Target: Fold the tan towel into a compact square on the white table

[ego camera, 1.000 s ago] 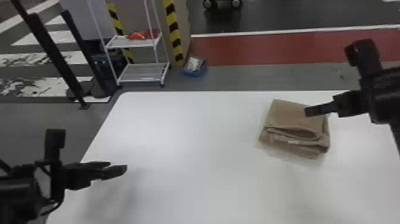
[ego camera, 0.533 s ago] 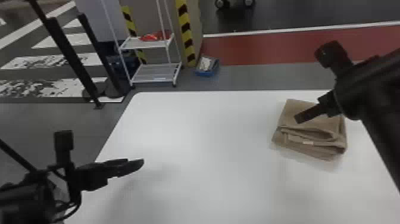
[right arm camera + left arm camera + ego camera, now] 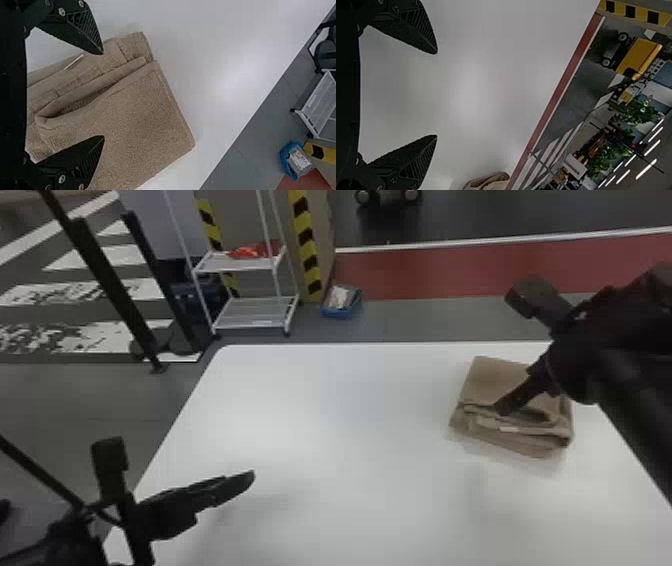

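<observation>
Tan towel (image 3: 487,380) is lying folded on the white table (image 3: 350,490), beneath the right gripper (image 3: 504,407), whose fingers are standing wide apart. The left gripper (image 3: 249,477), also spread wide, is hanging well apart from it.

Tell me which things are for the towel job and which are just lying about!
For the job:
tan towel
white table
right claw, above the towel
left claw

Just lying about:
white rack
red thing on the rack
blue bin on the floor
</observation>
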### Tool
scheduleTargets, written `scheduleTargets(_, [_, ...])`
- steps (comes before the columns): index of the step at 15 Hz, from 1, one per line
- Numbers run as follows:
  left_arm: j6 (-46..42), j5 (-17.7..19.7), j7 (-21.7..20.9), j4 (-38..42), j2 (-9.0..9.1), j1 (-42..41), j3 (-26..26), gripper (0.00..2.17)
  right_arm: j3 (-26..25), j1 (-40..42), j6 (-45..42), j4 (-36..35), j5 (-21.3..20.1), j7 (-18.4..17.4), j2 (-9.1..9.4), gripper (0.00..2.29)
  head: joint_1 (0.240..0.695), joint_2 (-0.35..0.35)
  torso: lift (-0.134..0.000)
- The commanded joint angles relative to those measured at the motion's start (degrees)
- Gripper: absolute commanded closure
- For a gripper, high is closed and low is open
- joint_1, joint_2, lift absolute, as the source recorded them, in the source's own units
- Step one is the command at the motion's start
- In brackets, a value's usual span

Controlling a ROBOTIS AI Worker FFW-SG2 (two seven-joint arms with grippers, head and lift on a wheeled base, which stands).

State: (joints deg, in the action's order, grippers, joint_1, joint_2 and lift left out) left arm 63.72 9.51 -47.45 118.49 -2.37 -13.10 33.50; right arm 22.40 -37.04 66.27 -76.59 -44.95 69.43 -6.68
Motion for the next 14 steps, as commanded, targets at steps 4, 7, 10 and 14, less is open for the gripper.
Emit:
scheduleTargets(4, [0.1, 1.0, 2.3, 5.2, 2.52, -3.3, -1.3, 0.14, 3.7, -0.9, -4.6, 2.3, -0.7, -0.7, -2.55, 0.2, 0.695, 0.168, -0.123])
scheduleTargets(7, [0.1, 1.5, 4.5, 7.5, 2.52, -5.7, -4.0, 0.14, 3.1, -0.9, -9.7, 5.9, -1.1, -0.5, -2.2, 0.28, 0.695, 0.148, -0.123])
scheduleTargets(10, [0.1, 1.2, 4.8, 7.7, 2.52, -6.3, -5.4, 0.14, 3.7, -0.9, -10.1, 6.6, -0.8, -0.2, -2.02, 0.28, 0.695, 0.133, -0.123])
scheduleTargets(14, [0.1, 1.8, 5.5, 9.3, 2.52, -8.3, -5.8, 0.14, 4.9, -1.4, -12.0, 8.0, -1.4, -0.3, -1.76, 0.29, 0.695, 0.125, -0.123])
